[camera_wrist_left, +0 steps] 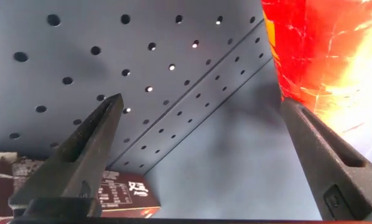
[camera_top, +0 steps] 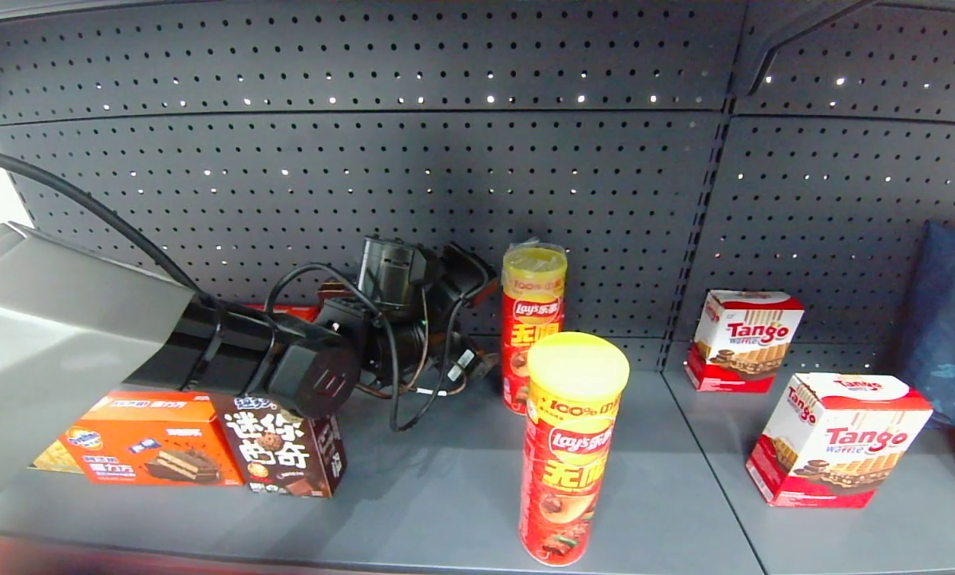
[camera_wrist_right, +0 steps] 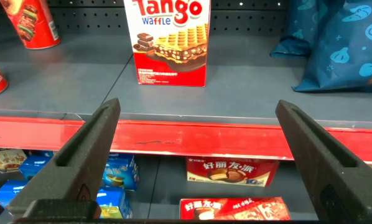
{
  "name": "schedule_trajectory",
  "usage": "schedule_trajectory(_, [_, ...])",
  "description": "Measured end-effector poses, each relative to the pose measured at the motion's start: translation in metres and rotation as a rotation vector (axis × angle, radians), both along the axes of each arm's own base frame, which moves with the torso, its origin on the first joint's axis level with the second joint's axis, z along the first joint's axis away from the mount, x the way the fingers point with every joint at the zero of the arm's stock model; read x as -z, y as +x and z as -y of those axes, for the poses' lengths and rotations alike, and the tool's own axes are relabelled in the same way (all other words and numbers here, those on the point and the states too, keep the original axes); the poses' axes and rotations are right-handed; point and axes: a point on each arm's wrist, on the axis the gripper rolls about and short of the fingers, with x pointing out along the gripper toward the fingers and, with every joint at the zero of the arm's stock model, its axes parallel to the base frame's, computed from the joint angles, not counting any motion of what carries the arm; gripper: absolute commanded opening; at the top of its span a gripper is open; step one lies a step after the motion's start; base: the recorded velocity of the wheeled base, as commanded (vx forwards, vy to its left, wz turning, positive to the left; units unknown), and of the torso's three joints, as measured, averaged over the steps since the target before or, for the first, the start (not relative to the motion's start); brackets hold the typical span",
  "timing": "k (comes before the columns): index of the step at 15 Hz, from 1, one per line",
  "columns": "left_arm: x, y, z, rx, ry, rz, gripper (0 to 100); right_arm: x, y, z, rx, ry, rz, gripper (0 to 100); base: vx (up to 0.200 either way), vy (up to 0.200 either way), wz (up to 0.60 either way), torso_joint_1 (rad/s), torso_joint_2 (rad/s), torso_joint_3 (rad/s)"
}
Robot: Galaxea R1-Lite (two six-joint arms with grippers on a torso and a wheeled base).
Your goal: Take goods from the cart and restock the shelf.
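Left gripper (camera_wrist_left: 198,155) spread wide, holding nothing; I see it deep on grey metal shelf (camera_top: 445,487), just beside rear chip can (camera_top: 532,319). Right gripper (camera_wrist_right: 198,155) spread too, facing red shelf edge (camera_wrist_right: 192,137). Back panel (camera_top: 366,176) dark, perforated. Front chip can (camera_top: 571,447) cylindrical, glossy, yellow lid. Waffle box (camera_top: 837,439) cardboard.

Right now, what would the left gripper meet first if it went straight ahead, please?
Probably the dark grey perforated metal back panel. The left gripper is open, and the red cylindrical crisp can stands close beside one finger.
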Motion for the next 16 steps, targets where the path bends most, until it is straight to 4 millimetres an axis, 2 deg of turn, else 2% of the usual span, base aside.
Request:
schedule_trajectory(6, [0.001,0.0,0.001,-0.001,0.001,-0.001,100,0.0,0.0,0.0,0.0,0.0,0.0,100,0.0,0.0,0.0,0.0,0.0,0.0])
schedule_trajectory(8, [-0.005,-0.001,-0.002,-0.004,-0.006,0.011,100,0.0,0.0,0.0,0.001,0.0,0.0,100,0.0,0.0,0.0,0.0,0.0,0.0])
schedule_trajectory(12, [-0.047,-0.016,-0.019,-0.032,-0.048,0.073,100,0.0,0.0,0.0,0.0,0.0,0.0,100,0.0,0.0,0.0,0.0,0.0,0.0])
schedule_trajectory(16, [-0.099,-0.052,-0.045,-0.124,-0.162,0.11,100,0.0,0.0,0.0,0.0,0.0,0.0,100,0.0,0.0,0.0,0.0,0.0,0.0])
